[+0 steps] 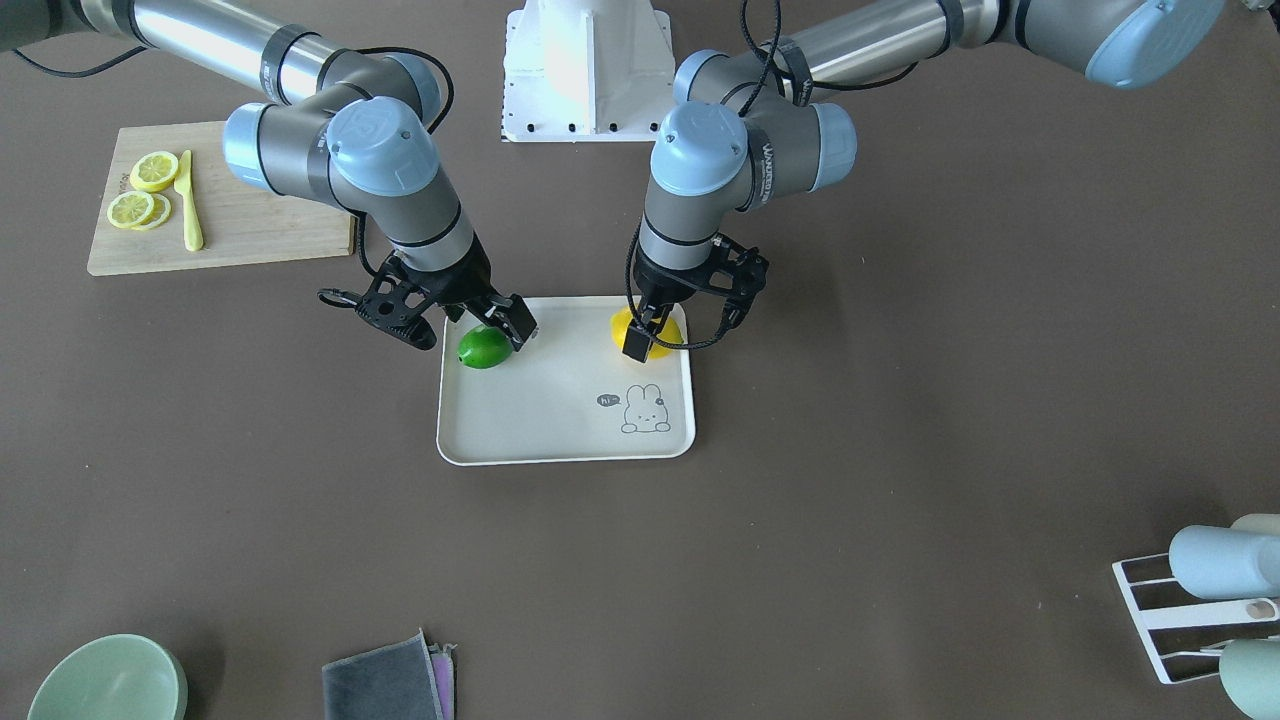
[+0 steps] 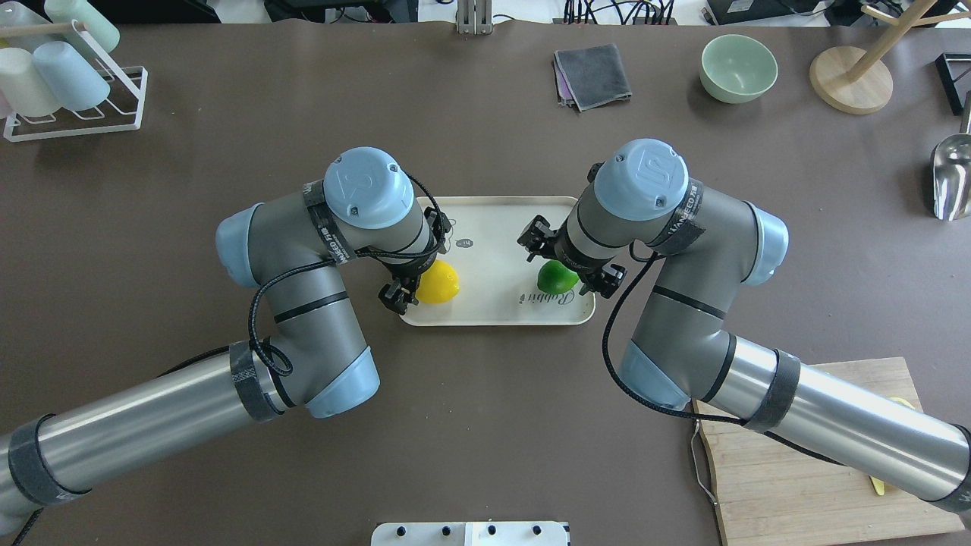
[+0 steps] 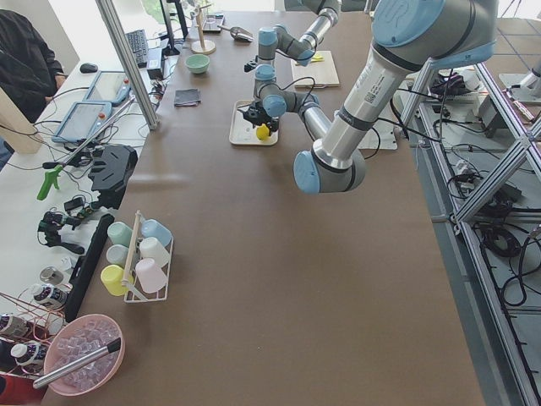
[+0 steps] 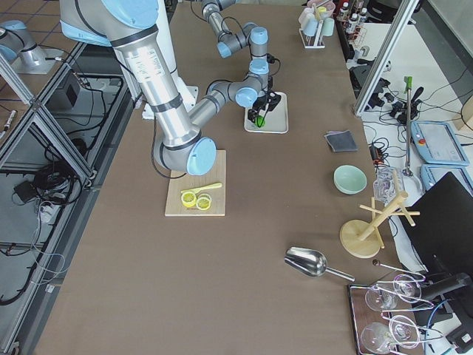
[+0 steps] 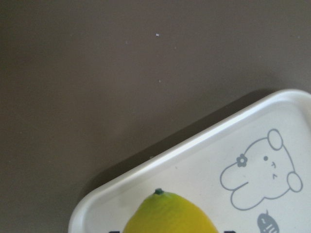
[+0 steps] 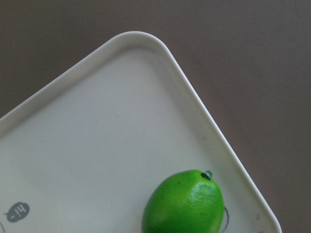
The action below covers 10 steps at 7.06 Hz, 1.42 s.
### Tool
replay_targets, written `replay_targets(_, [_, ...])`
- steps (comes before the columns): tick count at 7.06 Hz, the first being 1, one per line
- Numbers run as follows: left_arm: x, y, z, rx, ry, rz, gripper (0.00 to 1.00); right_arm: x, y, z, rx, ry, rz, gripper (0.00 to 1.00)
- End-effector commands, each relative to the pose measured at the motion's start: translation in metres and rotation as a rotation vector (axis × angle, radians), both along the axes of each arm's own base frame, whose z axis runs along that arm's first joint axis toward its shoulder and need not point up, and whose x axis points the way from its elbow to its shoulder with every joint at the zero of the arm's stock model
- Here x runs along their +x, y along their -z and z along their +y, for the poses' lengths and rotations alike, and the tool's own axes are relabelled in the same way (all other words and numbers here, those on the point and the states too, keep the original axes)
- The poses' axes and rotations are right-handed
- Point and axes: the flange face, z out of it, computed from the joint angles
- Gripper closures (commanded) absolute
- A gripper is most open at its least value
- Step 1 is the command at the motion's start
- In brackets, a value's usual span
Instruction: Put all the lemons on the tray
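The cream-white tray [image 1: 560, 400] with the bunny drawing lies mid-table. The yellow lemon [image 1: 660, 335] lies at its corner nearest the robot on my left side. My left gripper [image 1: 650, 338] is down around it, and in the left wrist view dark fingertips sit against both sides of the lemon [image 5: 167, 216]. The green lemon [image 1: 485, 347] rests on the tray's other robot-side corner. My right gripper [image 1: 470, 332] hangs just above it, fingers spread wide and empty. In the right wrist view the green lemon [image 6: 184, 204] lies free near the tray's rim [image 6: 146, 41].
A wooden cutting board [image 1: 250, 225] with lemon slices [image 1: 140, 195] and a yellow knife [image 1: 188, 200] lies on my right side. A green bowl [image 1: 105, 680], a grey cloth [image 1: 385, 685] and a cup rack [image 1: 1200, 600] sit along the far edge.
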Motion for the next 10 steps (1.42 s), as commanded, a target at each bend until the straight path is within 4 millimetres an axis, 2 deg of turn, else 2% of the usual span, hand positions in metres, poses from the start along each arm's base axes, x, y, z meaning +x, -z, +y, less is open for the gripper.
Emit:
replay_targets(1, [-0.014, 0.005, -0.011, -0.005, 0.017, 0.003, 0.03, 0.009, 0.002, -0.007, 0.001, -0.012, -0.004, 0.0])
replay_targets(2, [-0.044, 0.016, -0.024, -0.019, 0.026, -0.011, 0.03, 0.022, 0.007, -0.014, -0.001, -0.023, -0.012, 0.0])
replay_targets(3, [-0.073, 0.02, -0.04, -0.052, 0.008, 0.001, 0.03, 0.043, 0.006, -0.021, -0.017, -0.031, -0.025, 0.0])
replay_targets(4, [-0.097, 0.024, -0.048, -0.04, -0.02, -0.014, 0.03, 0.067, 0.002, -0.031, -0.037, -0.045, -0.031, 0.0])
replay_targets(5, [-0.125, 0.019, -0.042, 0.019, -0.063, -0.035, 0.03, 0.095, -0.012, -0.03, 0.0, -0.011, -0.006, 0.0])
replay_targets(6, [-0.164, 0.001, -0.035, 0.114, -0.13, -0.066, 0.03, 0.127, -0.029, -0.026, 0.07, 0.053, 0.052, 0.0])
replay_targets(7, [-0.195, -0.014, -0.027, 0.209, -0.231, -0.118, 0.03, 0.161, -0.051, -0.035, 0.124, 0.106, 0.123, 0.0])
replay_targets(8, [-0.222, -0.026, -0.032, 0.31, -0.347, -0.176, 0.03, 0.196, -0.08, -0.05, 0.195, 0.177, 0.188, 0.0])
replay_targets(9, [-0.253, -0.045, -0.05, 0.388, -0.424, -0.224, 0.03, 0.24, -0.125, -0.06, 0.293, 0.308, 0.262, 0.0])
replay_targets(10, [-0.28, -0.069, -0.059, 0.444, -0.492, -0.258, 0.03, 0.291, -0.172, -0.064, 0.407, 0.472, 0.321, 0.0])
